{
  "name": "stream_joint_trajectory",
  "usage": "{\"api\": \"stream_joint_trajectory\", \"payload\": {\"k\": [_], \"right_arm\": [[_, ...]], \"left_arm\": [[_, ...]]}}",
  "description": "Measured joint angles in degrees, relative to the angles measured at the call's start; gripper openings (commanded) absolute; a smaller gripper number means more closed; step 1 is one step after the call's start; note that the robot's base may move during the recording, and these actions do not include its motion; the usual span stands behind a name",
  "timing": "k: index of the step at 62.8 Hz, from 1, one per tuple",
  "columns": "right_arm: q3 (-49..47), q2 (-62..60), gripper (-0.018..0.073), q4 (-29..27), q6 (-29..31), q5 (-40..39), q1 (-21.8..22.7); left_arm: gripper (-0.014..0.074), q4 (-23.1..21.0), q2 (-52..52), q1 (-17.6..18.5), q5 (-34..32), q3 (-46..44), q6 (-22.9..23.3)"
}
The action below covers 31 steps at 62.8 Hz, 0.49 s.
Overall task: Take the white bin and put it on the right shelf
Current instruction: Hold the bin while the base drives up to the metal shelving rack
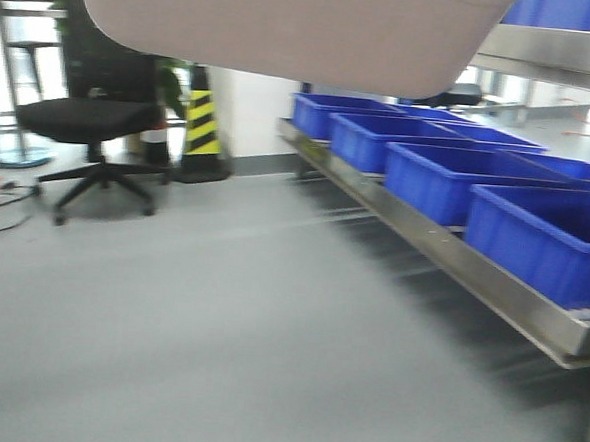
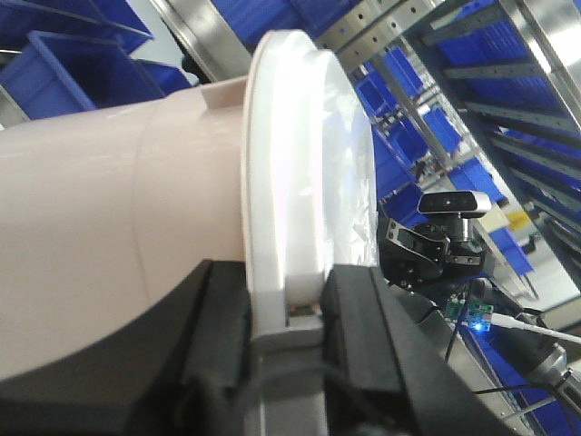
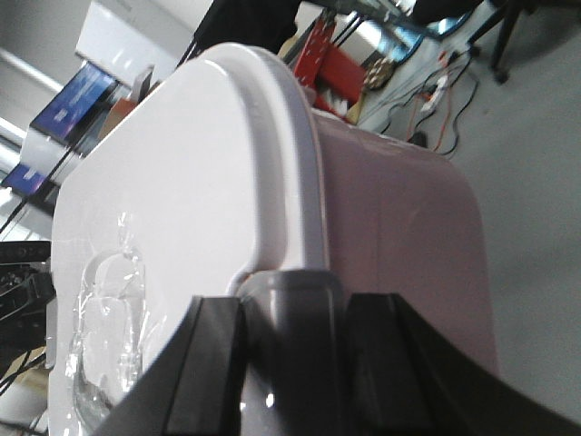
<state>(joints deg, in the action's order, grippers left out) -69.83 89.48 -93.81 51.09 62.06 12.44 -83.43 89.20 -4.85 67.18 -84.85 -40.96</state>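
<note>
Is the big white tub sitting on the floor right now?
No, in the front view the white bin hangs at the top of the picture, with open space between it and the grey floor.

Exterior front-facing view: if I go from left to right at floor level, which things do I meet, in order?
Black office chair -> yellow-and-black striped post -> row of blue crates. The white bin spans the top of the picture, so it is left out.
</note>
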Motion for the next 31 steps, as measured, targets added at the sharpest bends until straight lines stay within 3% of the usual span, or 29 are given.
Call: {"api": "stream_joint_trajectory", "payload": {"k": [31], "right_arm": [[0.0, 0.0, 0.0139, 0.0, 0.0, 0.0, 0.0]], "left_arm": [[-0.0126, 0.0, 0.0, 0.0, 0.0, 0.0, 0.0]]}}
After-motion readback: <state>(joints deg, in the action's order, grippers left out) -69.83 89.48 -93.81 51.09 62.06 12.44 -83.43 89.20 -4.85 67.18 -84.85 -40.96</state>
